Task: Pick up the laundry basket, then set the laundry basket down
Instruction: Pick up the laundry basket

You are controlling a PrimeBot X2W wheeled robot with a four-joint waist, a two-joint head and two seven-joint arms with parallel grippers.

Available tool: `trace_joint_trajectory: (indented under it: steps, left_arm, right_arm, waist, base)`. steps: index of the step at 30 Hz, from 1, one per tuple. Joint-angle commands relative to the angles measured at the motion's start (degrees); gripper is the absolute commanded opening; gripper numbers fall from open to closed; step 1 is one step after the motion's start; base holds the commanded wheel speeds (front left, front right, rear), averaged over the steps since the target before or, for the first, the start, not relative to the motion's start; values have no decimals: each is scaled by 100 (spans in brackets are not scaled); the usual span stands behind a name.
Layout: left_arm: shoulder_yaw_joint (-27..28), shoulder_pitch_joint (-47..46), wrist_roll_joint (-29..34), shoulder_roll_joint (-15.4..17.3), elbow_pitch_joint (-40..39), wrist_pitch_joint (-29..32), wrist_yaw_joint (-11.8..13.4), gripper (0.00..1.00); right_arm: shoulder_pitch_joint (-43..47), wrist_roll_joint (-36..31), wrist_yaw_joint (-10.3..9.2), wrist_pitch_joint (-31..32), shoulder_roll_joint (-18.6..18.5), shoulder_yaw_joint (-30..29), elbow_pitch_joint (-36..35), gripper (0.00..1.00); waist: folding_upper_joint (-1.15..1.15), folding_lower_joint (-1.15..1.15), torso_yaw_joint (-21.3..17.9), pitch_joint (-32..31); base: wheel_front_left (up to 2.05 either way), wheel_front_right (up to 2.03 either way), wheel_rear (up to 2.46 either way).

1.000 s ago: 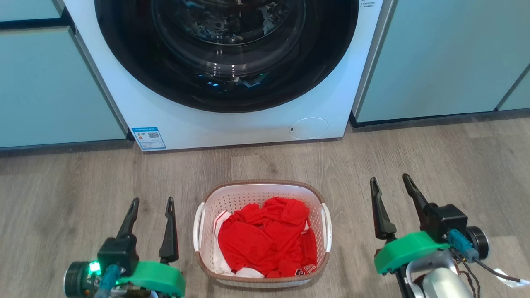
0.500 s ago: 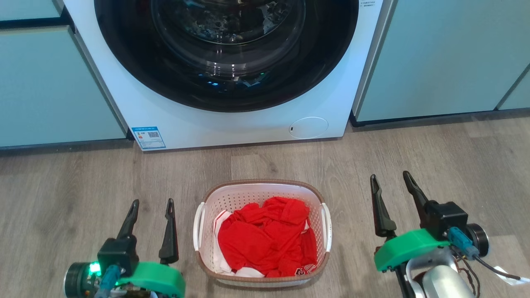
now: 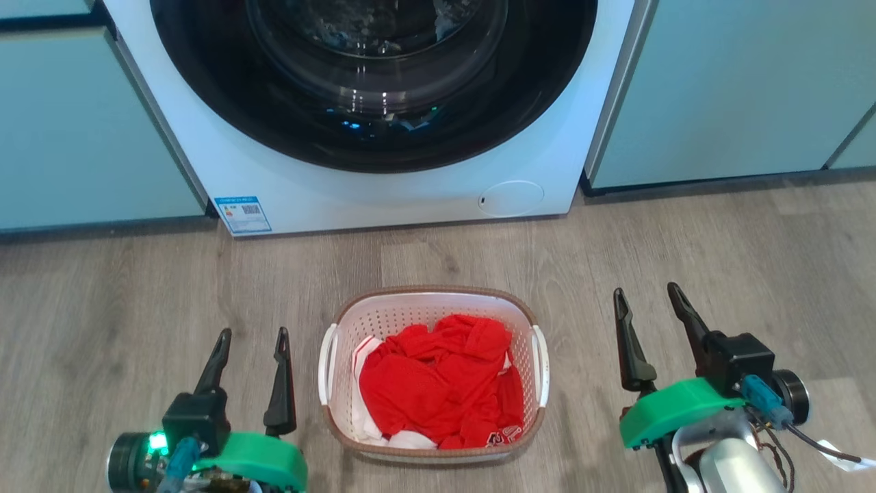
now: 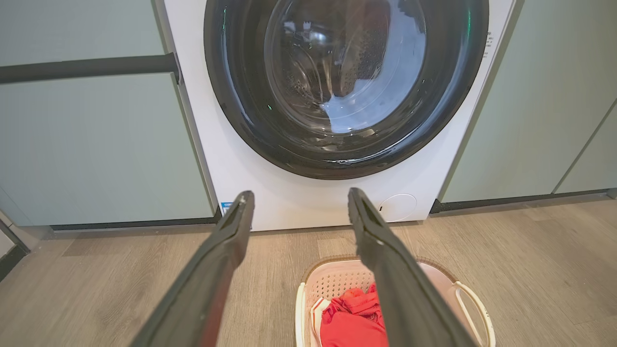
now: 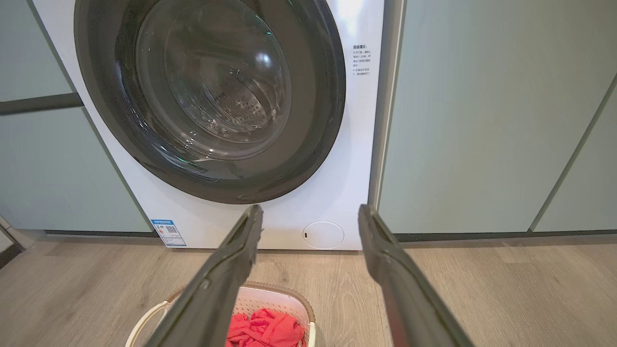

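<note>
the whole head view has shifted: the washing machine (image 3: 410, 195) and the laundry basket (image 3: 410, 316) sit a little higher in it than half a second ago, so the camera has dipped and the things have not moved. the basket rests on the floor (image 3: 137, 308) between the left gripper (image 3: 252, 334) and the right gripper (image 3: 647, 291). both are spread wide, empty and clear of its handles, so the pick-up looks not yet begun.

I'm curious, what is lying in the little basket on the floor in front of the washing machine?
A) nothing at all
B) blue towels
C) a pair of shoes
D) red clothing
D: the basket holds a crumpled heap of red clothing, with a bit of white fabric showing at its edge.
</note>
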Motion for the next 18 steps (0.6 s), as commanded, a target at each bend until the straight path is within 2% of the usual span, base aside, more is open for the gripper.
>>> trace_joint_trajectory:
  steps: [1, 7, 18]
  left_arm:
    - [171, -260, 68, -27, -188, -69, -12, 100]
    - [125, -591, 90, -28, -139, -69, -35, 100]
    - [167, -1818, 163, -28, 665, -69, -163, 100]
  right_arm:
    - [-304, -60, 26, -69, -54, 104, -201, 100]
    - [-495, -35, 26, -69, -54, 47, -143, 100]
    - [-1435, -115, 26, -69, -54, -172, 404, 100]
  waist:
    - [0, 0, 9, 93]
    - [0, 0, 15, 552]
    - [0, 0, 78, 2108]
  base:
    - [0, 0, 0]
    - [0, 0, 0]
    - [0, 0, 0]
